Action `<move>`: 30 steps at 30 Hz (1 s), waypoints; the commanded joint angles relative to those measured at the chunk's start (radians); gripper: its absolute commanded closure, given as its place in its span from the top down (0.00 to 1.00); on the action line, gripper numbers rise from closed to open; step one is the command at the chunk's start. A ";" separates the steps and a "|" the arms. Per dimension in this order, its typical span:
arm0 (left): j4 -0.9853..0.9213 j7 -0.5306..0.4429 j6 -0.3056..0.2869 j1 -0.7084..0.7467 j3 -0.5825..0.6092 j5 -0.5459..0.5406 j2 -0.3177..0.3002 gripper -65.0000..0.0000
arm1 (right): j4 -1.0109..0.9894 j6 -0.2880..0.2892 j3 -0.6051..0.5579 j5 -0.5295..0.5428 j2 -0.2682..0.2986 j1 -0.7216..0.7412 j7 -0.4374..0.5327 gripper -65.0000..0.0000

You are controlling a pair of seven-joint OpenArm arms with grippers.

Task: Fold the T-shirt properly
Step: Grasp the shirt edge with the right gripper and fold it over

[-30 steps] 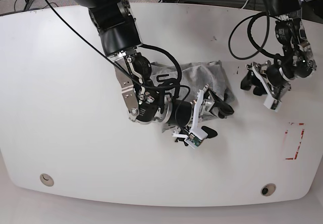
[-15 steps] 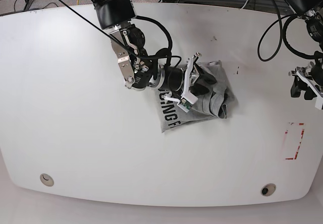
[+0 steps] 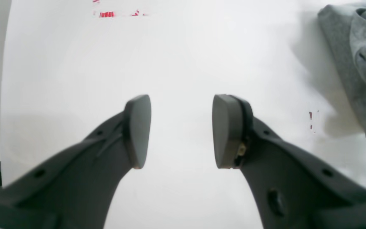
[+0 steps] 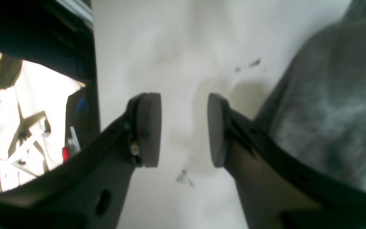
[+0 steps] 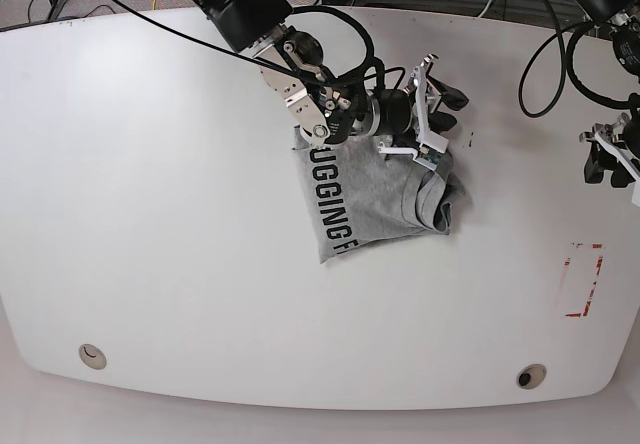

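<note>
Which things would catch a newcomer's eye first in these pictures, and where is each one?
In the base view, the dark lettering on the folded grey T-shirt stands out, near the middle of the white table. Above the shirt's far part reaches the black arm of the open right gripper. Red marks show at the table's right, below the open left gripper.

Shirt lettering: "UGGING F", the last letter at the fold's edge, dark print on the grey T-shirt (image 5: 375, 199), beneath and beside the right jaws (image 5: 437, 114).
</note>
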 commanded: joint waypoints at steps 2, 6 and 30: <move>0.020 -0.019 -0.001 -0.011 -0.002 -0.016 -0.018 0.45 | 0.065 -0.003 0.012 0.045 0.005 0.031 0.033 0.36; 0.022 -0.019 -0.001 -0.011 -0.002 -0.016 -0.018 0.45 | 0.225 -0.005 0.054 0.097 0.059 0.029 -0.017 0.36; 0.017 0.005 -0.001 0.027 0.000 -0.018 -0.015 0.45 | -0.119 -0.005 0.061 0.119 0.010 0.138 0.157 0.36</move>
